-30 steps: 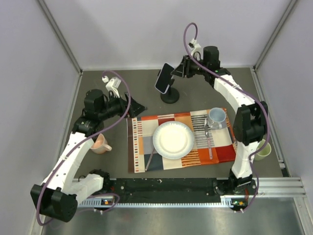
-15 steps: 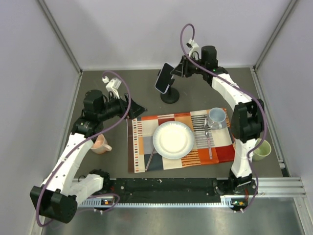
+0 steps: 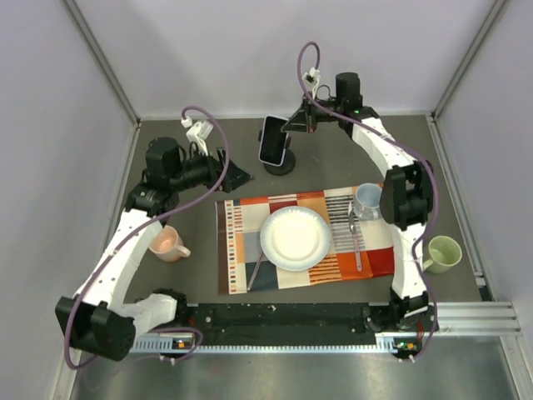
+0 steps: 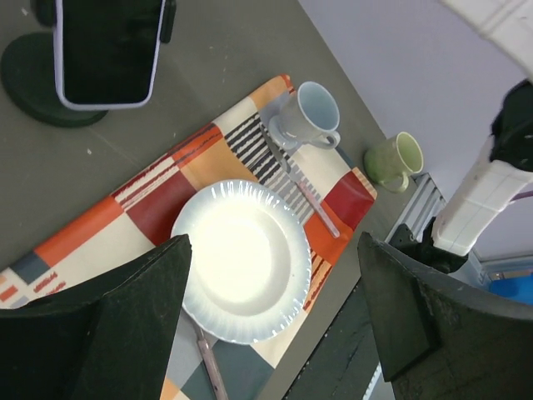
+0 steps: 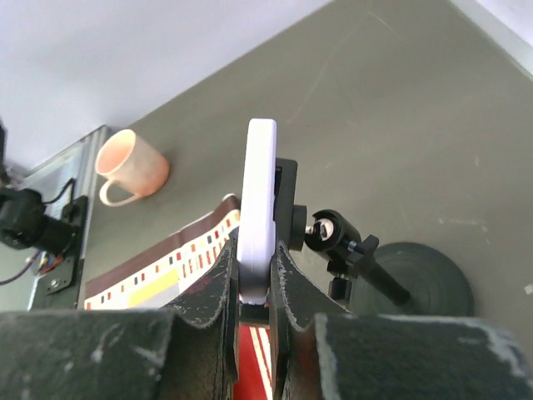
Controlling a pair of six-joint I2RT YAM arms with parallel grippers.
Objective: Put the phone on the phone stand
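Where it stands upright at the far middle of the table (image 3: 200,279), the phone (image 4: 108,50) shows a glossy black screen with rounded corners and a pale lavender rim. Its back lies flat against the cradle of the stand (image 3: 281,166), a matte black piece with a round disc base and a short arm on a ball joint. Small black tabs flank the phone's 2 long edges. The right gripper (image 5: 254,260) has its scuffed black jaws clamped on the phone's thin edge from the right side.

Just in front lies a woven mat (image 3: 250,250) of orange, red, grey and cream blocks. It carries a round white fluted plate (image 3: 295,238), a pale blue cup (image 3: 370,198) and metal cutlery. A green mug (image 3: 444,252) sits off its right side, a pink mug (image 3: 167,243) off its left. The left gripper (image 3: 236,177) hangs near the mat's far left corner, jaws wide apart and holding nothing.
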